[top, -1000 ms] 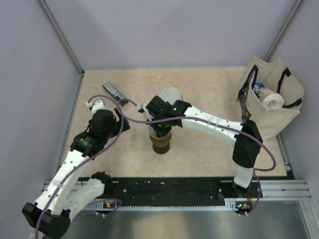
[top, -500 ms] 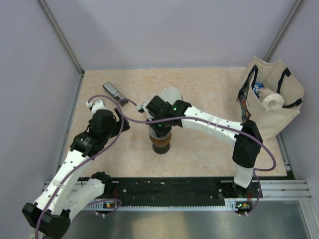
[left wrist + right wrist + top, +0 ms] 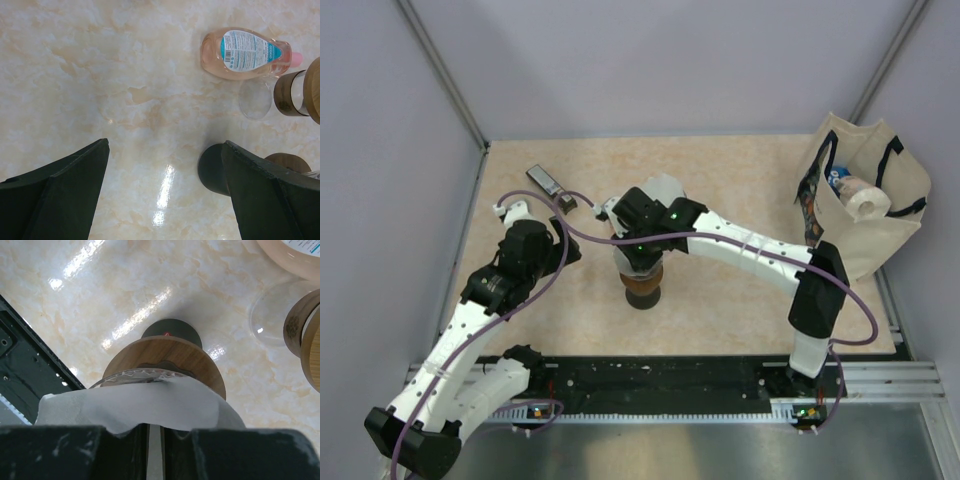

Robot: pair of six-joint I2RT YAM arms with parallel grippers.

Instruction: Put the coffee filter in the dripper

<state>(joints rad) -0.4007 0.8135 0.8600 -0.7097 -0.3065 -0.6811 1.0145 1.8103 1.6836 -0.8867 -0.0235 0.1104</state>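
Your right gripper [image 3: 156, 432] has narrow jaws around the coffee filter [image 3: 130, 402], grip unclear. It drapes the dripper [image 3: 165, 355] rim; rising could drag it off. The left gripper [image 3: 166, 145], near the dripper, gapes empty.

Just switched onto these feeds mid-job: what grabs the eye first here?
The white paper coffee filter lies across the rim of the wooden-collared glass dripper at the middle of the marbled beige table, its edge pinched in the right hand. Next come the beige canvas tote bag at the far right corner, and the pink plastic bottle lying on its side ahead of the wide-open left hand.
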